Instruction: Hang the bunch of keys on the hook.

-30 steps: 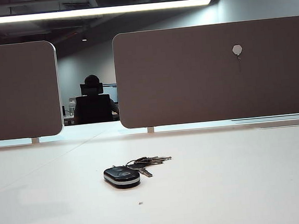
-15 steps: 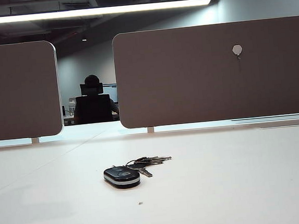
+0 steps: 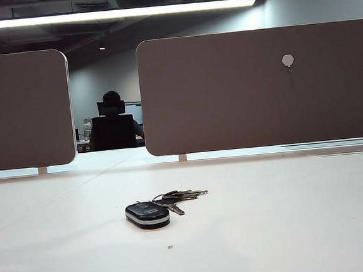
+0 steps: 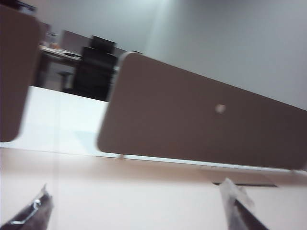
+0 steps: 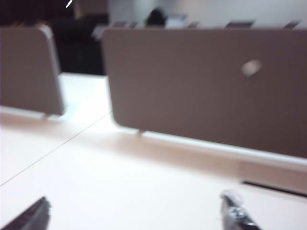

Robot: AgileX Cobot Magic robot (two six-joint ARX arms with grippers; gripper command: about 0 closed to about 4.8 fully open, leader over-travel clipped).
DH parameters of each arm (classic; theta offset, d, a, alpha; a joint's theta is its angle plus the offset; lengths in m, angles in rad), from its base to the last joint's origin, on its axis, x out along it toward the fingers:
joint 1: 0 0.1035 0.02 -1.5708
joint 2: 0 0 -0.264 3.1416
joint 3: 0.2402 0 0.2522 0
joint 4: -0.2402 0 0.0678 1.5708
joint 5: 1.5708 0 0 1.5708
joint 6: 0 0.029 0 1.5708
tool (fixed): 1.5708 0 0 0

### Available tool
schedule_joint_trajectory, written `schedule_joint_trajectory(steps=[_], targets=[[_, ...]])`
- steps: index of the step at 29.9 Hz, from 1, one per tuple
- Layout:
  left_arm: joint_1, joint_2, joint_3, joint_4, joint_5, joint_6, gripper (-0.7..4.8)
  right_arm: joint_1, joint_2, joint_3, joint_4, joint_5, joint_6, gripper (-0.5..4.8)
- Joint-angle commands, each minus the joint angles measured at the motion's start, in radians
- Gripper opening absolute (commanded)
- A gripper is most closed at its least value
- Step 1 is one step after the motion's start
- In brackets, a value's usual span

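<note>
Both grippers now show in their wrist views with jaws spread wide and nothing between them — left gripper [image 4: 134,211], right gripper [image 5: 136,213] — high over the table [image 3: 272,230]. Neither arm appears in the exterior view; only a faint shadow has crept in at its right edge since a second ago. Bunch of keys [image 3: 157,207] hasn't moved, flat mid-table, untouched. Hook [image 3: 287,62] sits bare on the right partition [image 3: 229,93] — so pickup hasn't started. No containers in sight.
</note>
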Motion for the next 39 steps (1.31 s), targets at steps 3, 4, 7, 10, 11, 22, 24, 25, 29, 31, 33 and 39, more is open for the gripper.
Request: schedule_joint_trajectory(steps=[3,4,7,10,11,22,24,25,29,31,33,39], targets=[[-0.002,0.146,0.079,-0.013,0.153,-0.013,4.79,0.134,0.244,0.142,0.005,-0.019,-0.006,4.79],[-0.006,0.171,0.090,-0.014,0.162,-0.013,4.79,0.175,0.302,0.179,0.005,-0.019,-0.008,4.79],[-0.026,0.211,0.102,-0.009,0.154,-0.011,4.79,0.282,0.452,0.273,0.003,-0.016,-0.057,4.79],[-0.069,0.237,0.101,-0.066,0.143,0.050,4.79,0.371,0.620,0.370,0.004,-0.013,-0.099,4.79],[-0.086,0.245,0.101,-0.097,0.145,0.082,4.79,0.389,0.669,0.398,0.002,-0.013,-0.101,4.79],[-0.301,0.336,0.155,-0.314,-0.045,0.235,4.79,0.487,1.129,0.623,-0.022,-0.065,-0.187,4.79],[-0.335,0.360,0.186,-0.371,-0.084,0.267,4.79,0.494,1.174,0.626,-0.022,-0.072,-0.190,4.79],[-0.358,0.381,0.208,-0.409,-0.114,0.282,4.79,0.496,1.193,0.626,-0.022,-0.073,-0.190,4.79],[-0.430,0.468,0.286,-0.532,-0.241,0.325,4.79,0.511,1.269,0.627,-0.033,-0.072,-0.257,4.79],[-0.463,0.515,0.317,-0.541,-0.256,0.324,4.79,0.520,1.306,0.629,-0.033,-0.070,-0.282,4.79],[-0.490,0.558,0.342,-0.534,-0.257,0.323,4.79,0.529,1.337,0.631,-0.033,-0.060,-0.294,4.79],[-0.551,0.665,0.396,-0.527,-0.297,0.322,4.79,0.529,1.424,0.635,-0.023,-0.053,-0.335,4.79]])
